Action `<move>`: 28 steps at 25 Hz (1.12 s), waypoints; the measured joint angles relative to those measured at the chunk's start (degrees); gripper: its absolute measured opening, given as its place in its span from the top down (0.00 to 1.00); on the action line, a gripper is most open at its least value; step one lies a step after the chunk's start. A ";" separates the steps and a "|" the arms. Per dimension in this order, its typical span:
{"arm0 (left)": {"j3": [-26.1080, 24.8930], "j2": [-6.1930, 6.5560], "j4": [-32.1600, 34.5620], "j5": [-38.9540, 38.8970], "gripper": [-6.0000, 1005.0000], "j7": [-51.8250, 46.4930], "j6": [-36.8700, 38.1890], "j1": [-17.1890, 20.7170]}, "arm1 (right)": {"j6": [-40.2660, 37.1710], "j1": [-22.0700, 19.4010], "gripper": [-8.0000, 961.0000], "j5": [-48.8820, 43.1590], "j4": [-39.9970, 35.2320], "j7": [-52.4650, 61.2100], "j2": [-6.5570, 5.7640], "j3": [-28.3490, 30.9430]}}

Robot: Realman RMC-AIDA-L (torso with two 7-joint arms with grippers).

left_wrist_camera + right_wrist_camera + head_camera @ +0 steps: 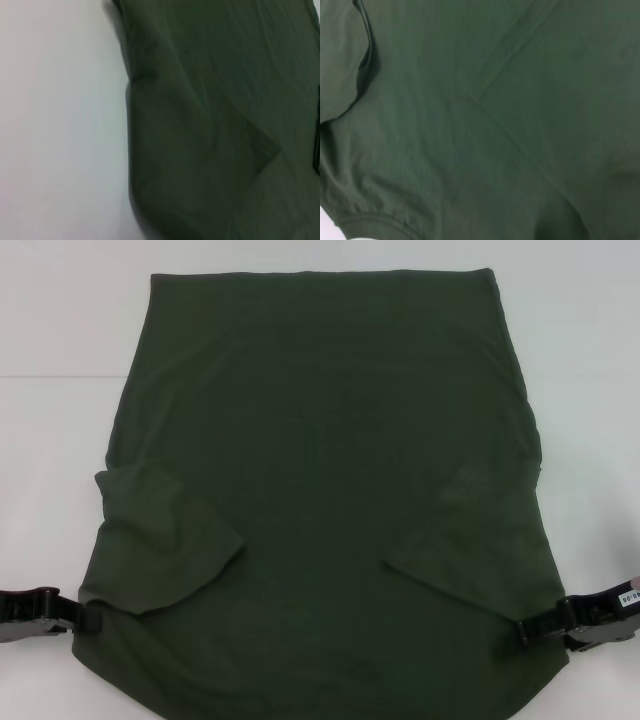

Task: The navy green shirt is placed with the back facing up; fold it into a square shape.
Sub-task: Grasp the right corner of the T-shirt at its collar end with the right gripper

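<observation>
**Both grippers at the near corners — risk of uneven lift**

The navy green shirt [320,490] lies flat on the white table [60,360], plain back up, hem at the far end, shoulders near the robot. Both sleeves are already folded inward onto the body: left sleeve [165,550], right sleeve [465,540]. No lettering shows.

Left gripper [85,618] sits at the shirt's near-left edge, low on the table, tips touching the cloth edge. Right gripper [528,628] is at the near-right edge, tips on or just over the fabric. Can't tell for either whether the jaws are closed on cloth or just resting beside it; wrist views show only fabric, no fingers.

What could go wrong, imo:
- If one side has cloth & the other doesn't, a lift drags the shirt askew → fold line comes out diagonal, not square.
- A pinch on the top layer only leaves the bottom layer behind, w/ bunching near the shoulder.
- Folded-in sleeves are loose; a quick pull toward the far hem may flip them back out, esp. the left one, which looks puffier at its edge.
- Unequal travel of the two arms → near edge lands crooked vs the hem.
- Soft knit sags in the middle btw the grips, so wrinkles could get trapped under the fold.
</observation>
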 joint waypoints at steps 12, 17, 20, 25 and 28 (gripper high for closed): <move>0.00 0.06 0.00 0.00 0.96 -0.19 -0.25 -0.61 | 0.67 0.08 0.32 0.00 -0.06 -0.30 -0.42 -1.08; 0.00 0.08 0.00 0.00 0.96 -0.28 -0.63 -0.70 | 0.88 0.11 0.69 0.00 -0.06 -0.03 -0.61 -1.08; 0.00 0.09 0.00 0.00 0.96 -0.28 -0.65 -0.70 | 0.88 0.13 0.83 0.00 -0.06 0.07 -0.65 -1.07; 0.00 0.09 0.00 0.00 0.96 -0.03 -0.66 -0.68 | 0.87 0.17 0.91 0.01 -0.06 -0.20 -0.66 -1.00; 0.00 0.18 -0.11 0.00 0.96 0.06 -0.18 -0.68 | 0.03 0.33 0.92 0.25 -0.02 -1.43 -0.71 -0.99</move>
